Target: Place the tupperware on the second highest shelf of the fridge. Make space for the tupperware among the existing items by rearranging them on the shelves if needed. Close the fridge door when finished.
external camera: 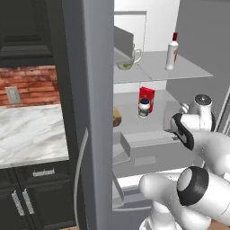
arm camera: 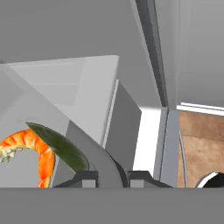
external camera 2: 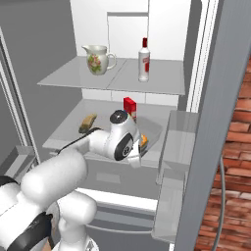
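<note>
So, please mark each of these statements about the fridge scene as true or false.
1. The white bottle stands upright on the upper shelf. True.
2. The mug lies on its side. False: it stands upright, left of the bottle.
3. The gripper is shut on the tupperware. True.
4. The red box is on the same shelf as the mug. False: it is one shelf lower, behind the small jar.
</note>
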Controlling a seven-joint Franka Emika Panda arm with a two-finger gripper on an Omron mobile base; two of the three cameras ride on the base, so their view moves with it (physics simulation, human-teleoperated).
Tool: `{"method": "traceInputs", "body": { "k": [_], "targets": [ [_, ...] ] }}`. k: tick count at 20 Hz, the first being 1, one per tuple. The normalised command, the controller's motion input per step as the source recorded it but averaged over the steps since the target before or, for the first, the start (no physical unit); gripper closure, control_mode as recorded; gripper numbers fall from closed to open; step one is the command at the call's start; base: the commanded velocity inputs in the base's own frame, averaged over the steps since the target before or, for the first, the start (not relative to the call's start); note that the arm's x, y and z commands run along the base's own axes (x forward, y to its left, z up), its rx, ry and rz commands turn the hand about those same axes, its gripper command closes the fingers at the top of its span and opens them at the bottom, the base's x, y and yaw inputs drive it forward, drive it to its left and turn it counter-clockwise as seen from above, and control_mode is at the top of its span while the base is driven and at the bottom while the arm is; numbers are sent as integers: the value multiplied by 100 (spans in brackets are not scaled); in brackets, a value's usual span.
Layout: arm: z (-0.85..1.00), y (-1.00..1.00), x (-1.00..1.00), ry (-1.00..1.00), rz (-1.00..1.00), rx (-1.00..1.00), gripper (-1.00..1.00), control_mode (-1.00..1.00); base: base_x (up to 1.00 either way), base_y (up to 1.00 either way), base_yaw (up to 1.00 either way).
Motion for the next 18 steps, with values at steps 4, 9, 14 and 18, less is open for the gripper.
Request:
{"method": "traceInputs", "body": {
  "k": [4,9,14,18],
  "targets": [
    [-6,-35,60,0,-1,5,100,-100,0,0,0],
    [-3,-27,63,0,-1,4,100,-100,0,0,0],
    [-3,-22,54,-2,-1,2,100,-100,0,0,0],
    [-7,-10,51,-3,0,0,-100,-100,0,0,0]
  ]
}}
